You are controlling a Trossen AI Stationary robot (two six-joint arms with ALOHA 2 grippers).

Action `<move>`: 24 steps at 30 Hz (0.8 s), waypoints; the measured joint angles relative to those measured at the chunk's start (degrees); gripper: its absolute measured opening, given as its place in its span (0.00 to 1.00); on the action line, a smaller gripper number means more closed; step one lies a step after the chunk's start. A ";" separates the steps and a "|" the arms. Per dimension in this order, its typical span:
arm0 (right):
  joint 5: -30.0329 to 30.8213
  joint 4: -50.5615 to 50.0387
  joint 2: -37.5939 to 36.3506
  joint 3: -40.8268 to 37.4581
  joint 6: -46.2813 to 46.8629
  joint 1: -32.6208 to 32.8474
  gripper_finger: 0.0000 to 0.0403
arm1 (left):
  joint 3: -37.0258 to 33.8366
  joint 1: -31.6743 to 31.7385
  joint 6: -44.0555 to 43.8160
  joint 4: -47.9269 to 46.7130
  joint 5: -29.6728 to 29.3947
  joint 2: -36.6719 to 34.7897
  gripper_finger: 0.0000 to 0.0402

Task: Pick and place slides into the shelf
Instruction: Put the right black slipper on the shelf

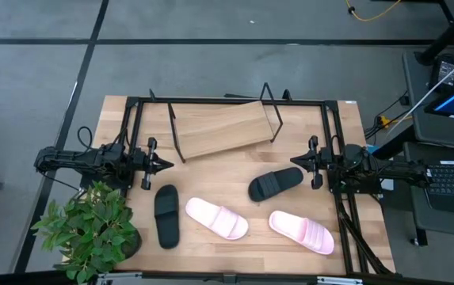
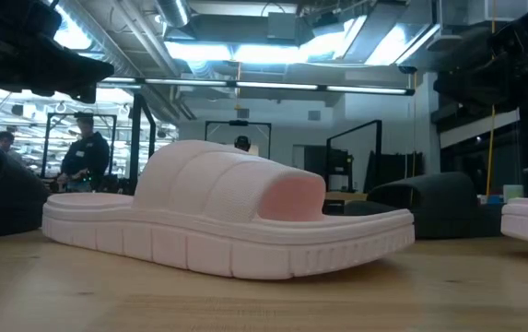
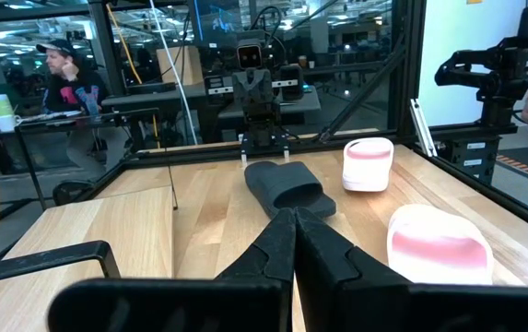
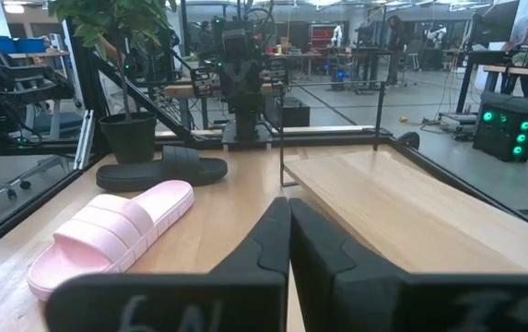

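Two black slides and two pink slides lie sole-down on the wooden table. One black slide point(image 1: 166, 215) is near the left, one black slide point(image 1: 275, 183) at centre right. A pink slide point(image 1: 216, 218) lies in the middle, another pink slide point(image 1: 301, 231) at the near right. The slanted wood shelf point(image 1: 223, 127) stands on its wire legs at the far middle, with nothing on it. My left gripper point(image 1: 170, 165) is shut and empty at the table's left. My right gripper point(image 1: 294, 162) is shut and empty at the right.
A potted plant point(image 1: 92, 228) stands at the near left corner. A black metal frame point(image 1: 227, 103) runs around the table's far and side edges. People stand in the room beyond the table. Bare wood lies between the two grippers.
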 joint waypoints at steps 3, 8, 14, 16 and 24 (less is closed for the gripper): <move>-0.01 0.03 0.31 0.00 -0.08 0.00 0.02 | 0.00 0.00 0.02 -0.02 -0.02 0.01 0.00; -0.01 -0.02 2.93 0.00 -0.17 0.00 0.02 | 0.00 0.02 0.00 -0.02 0.00 -0.01 0.00; -0.01 -0.02 8.15 0.00 0.38 0.00 0.02 | 0.00 0.02 5.41 0.03 -0.54 0.01 0.00; 0.00 -0.04 9.82 0.00 1.59 0.00 0.02 | 0.00 0.01 6.82 0.03 -0.43 -0.01 0.00; -0.02 -0.04 14.12 0.00 4.62 0.00 0.02 | 0.00 0.01 6.41 0.03 -0.37 0.00 0.00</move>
